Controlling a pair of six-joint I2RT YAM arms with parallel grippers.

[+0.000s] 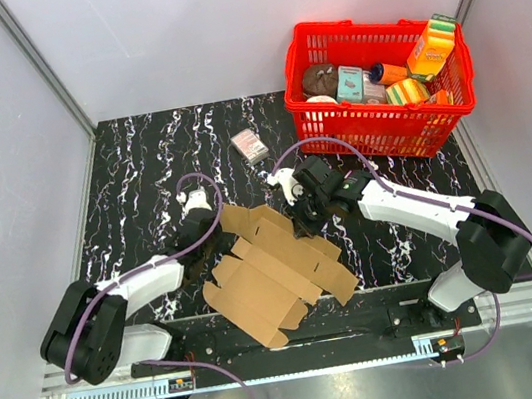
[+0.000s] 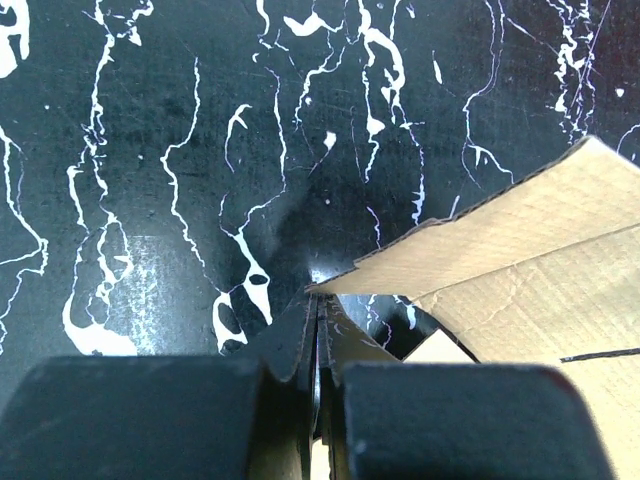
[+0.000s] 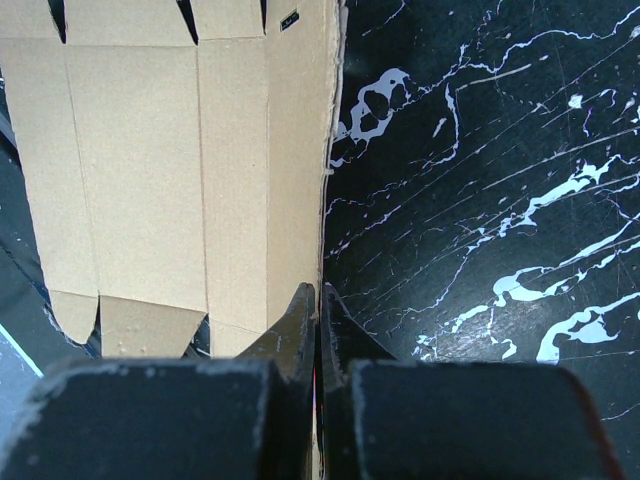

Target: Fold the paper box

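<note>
Pinching one paper box [image 1: 272, 271], left pincer [image 2: 318, 322] and right pincer [image 3: 319, 305] both clamp it.

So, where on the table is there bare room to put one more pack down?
The far left corner of the table is bare, between the wall and the small carton. A narrower strip lies between the basket and the right arm. The middle is crowded: left gripper and right gripper pinch the box there.
</note>
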